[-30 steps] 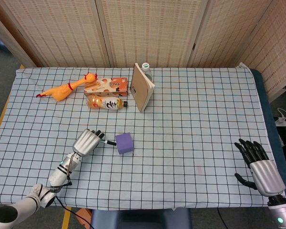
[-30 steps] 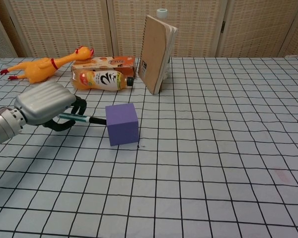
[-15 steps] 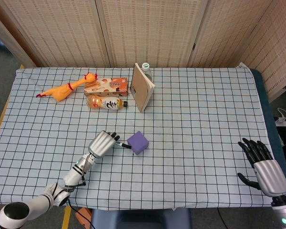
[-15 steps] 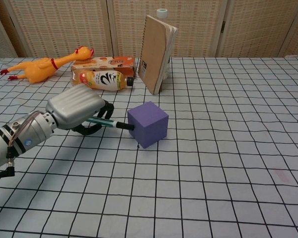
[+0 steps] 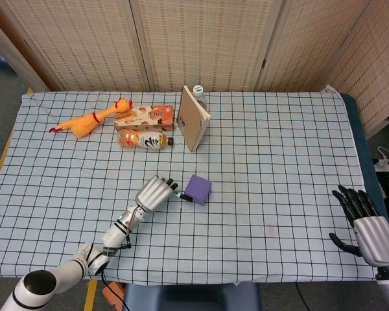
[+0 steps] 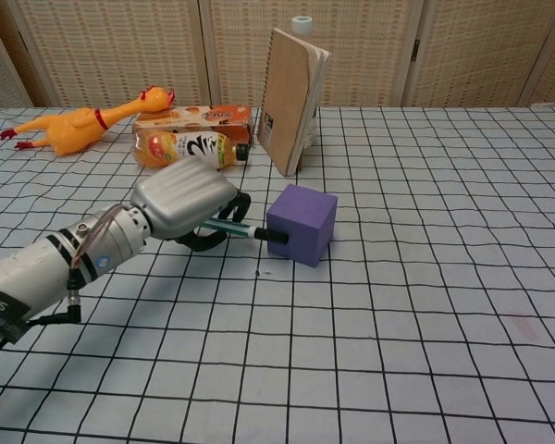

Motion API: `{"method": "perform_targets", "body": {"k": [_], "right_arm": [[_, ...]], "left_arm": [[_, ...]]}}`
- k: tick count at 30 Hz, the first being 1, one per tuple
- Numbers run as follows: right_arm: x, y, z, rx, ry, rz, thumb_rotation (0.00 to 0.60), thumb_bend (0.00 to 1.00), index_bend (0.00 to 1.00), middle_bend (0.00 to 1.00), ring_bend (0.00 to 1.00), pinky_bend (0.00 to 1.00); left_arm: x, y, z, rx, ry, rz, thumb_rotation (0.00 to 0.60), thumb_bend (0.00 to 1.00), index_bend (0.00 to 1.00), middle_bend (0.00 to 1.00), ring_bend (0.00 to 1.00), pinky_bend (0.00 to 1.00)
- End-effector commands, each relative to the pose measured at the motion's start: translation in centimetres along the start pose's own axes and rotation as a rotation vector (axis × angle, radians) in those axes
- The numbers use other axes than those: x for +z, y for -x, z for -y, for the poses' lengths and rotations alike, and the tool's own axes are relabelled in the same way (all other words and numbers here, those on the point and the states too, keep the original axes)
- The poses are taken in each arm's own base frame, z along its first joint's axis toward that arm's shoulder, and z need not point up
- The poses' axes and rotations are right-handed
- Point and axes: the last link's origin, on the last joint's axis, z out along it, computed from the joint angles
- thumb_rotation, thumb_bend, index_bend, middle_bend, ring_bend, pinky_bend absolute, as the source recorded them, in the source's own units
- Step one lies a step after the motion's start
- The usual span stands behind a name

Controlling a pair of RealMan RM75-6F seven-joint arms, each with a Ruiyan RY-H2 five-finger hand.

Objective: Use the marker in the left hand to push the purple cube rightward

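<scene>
The purple cube [image 5: 198, 189] [image 6: 302, 224] sits near the middle of the checked table, turned at an angle. My left hand [image 5: 155, 194] [image 6: 185, 205] lies just left of it and grips a green marker [image 6: 242, 231] [image 5: 179, 195]. The marker's black tip touches the cube's left face. My right hand [image 5: 368, 223] hangs open at the table's front right corner, far from the cube; the chest view does not show it.
At the back stand a tan notebook [image 5: 194, 117] [image 6: 295, 87] with a bottle [image 5: 198, 93] behind it. Left of them lie a juice bottle [image 5: 144, 139] [image 6: 186, 149], a snack box [image 5: 146, 115] and a rubber chicken [image 5: 87, 121] [image 6: 79, 123].
My left hand has moved rightward with the marker, pushing the purple cube to the right and turning it. My right hand has drifted slightly to the right.
</scene>
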Motion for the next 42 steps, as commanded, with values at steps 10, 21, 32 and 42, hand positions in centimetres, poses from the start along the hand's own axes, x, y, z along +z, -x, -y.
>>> {"method": "perform_targets", "body": {"k": [10, 21, 32, 42], "right_arm": [[-0.2, -0.6, -0.9, -0.001, 0.043, -0.023, 0.6, 0.14, 0.0, 0.0, 0.0, 0.0], [-0.1, -0.8, -1.2, -0.003, 0.063, -0.026, 0.6, 0.13, 0.0, 0.0, 0.0, 0.0], [-0.1, -0.9, -1.4, 0.0, 0.067, -0.032, 0.6, 0.13, 0.0, 0.0, 0.0, 0.0], [-0.3, -0.9, -1.1, 0.002, 0.05, -0.029, 0.6, 0.13, 0.0, 0.0, 0.0, 0.0]], "left_arm": [[2.9, -0.4, -0.9, -0.015, 0.015, -0.009, 0.6, 0.62, 0.78, 0.79, 0.7, 0.81], [4.9, -1.4, -2.7, -0.057, 0.047, -0.044, 0.6, 0.62, 0.77, 0.79, 0.7, 0.81], [6.9, -2.6, -4.4, -0.056, 0.082, -0.075, 0.6, 0.62, 0.77, 0.79, 0.71, 0.83], [5.4, -1.6, -2.1, -0.031, 0.035, -0.066, 0.6, 0.62, 0.77, 0.79, 0.71, 0.83]]}}
